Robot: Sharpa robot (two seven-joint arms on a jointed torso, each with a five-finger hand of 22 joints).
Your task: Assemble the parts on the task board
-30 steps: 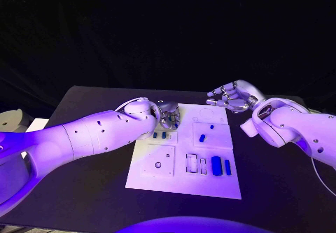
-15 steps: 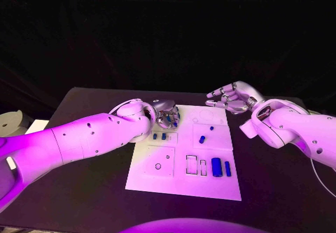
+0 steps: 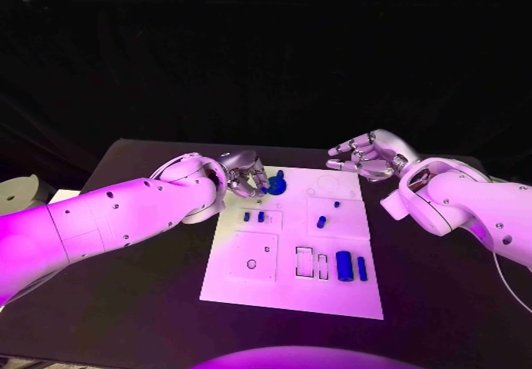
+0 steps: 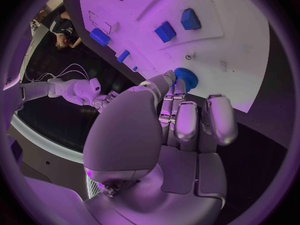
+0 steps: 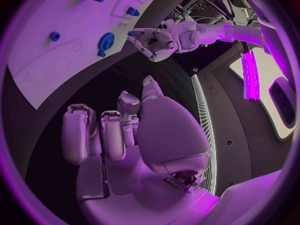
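My left hand (image 3: 246, 175) pinches a blue piece beside the blue gear (image 3: 276, 184) at the task board's (image 3: 290, 286) far edge; small, rigid, light, best held by its sides. Right hand (image 3: 367, 154) curled, holding nothing.

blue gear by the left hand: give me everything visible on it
The blue gear is a small toothed disc, plastic-looking, solid blue. It lies on the task board near its far left corner, seemingly flat. The left hand has its fingertips right at the gear's edge; actual contact or grip can't be confirmed. A smaller blue part touches its edge.
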